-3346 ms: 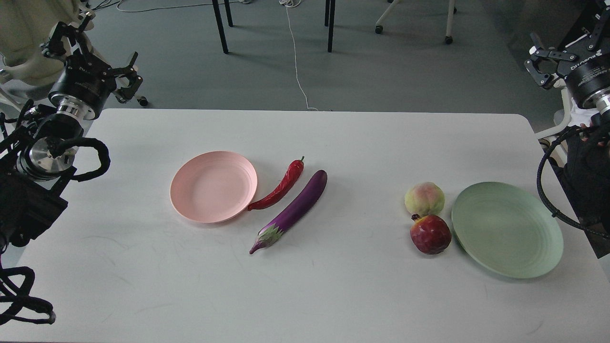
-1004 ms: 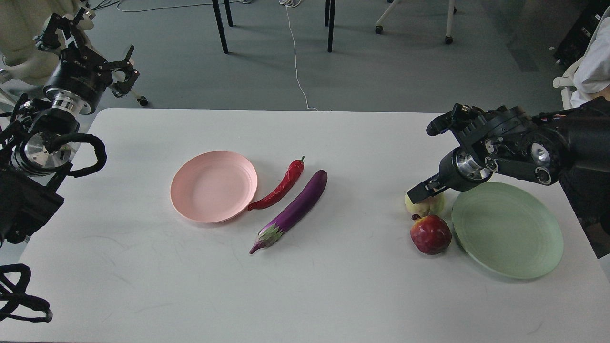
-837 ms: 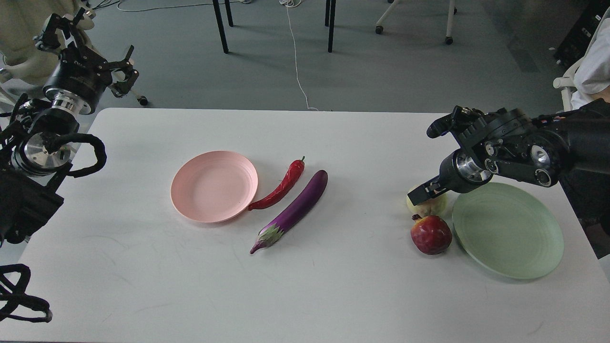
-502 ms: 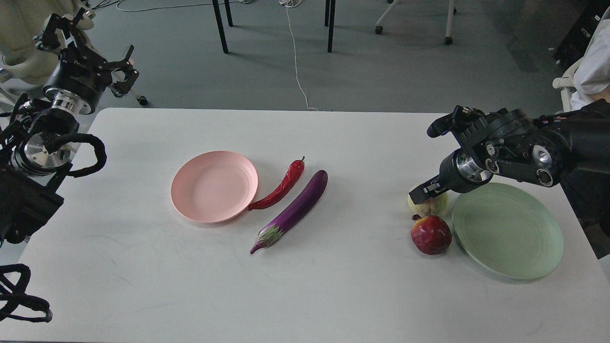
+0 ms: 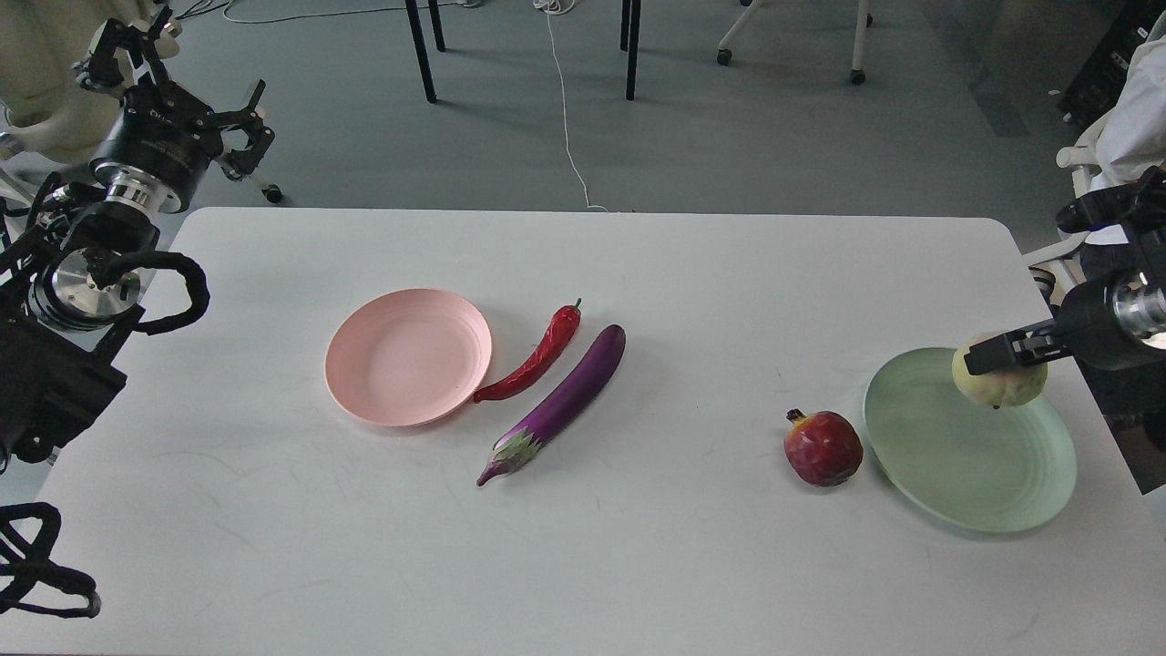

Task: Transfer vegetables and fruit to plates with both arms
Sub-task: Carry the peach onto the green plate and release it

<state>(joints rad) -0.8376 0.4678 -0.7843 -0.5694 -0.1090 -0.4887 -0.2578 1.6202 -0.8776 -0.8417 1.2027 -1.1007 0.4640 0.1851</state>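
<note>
My right gripper (image 5: 1000, 357) is shut on the pale green peach (image 5: 997, 386) and holds it just above the far right part of the pale green plate (image 5: 947, 474). The dark red pomegranate (image 5: 823, 446) sits on the table beside the green plate's left rim. The purple eggplant (image 5: 557, 401) and the red chili pepper (image 5: 536, 357) lie side by side at the table's middle. The chili's tip touches the empty pale pink plate (image 5: 407, 355). My left gripper (image 5: 187, 87) is open and empty, raised past the table's far left corner.
The white table (image 5: 583, 565) has its far edge running across the view. Beyond it are dark table legs (image 5: 419, 50), a white cable (image 5: 565, 109) on the grey floor and a chair base (image 5: 788, 41). A person in white (image 5: 1125, 118) is at the far right.
My right gripper closed on the peach, lifted it off the table and carried it right, over the green plate. The left arm barely shifted. The other produce and plates stayed put.
</note>
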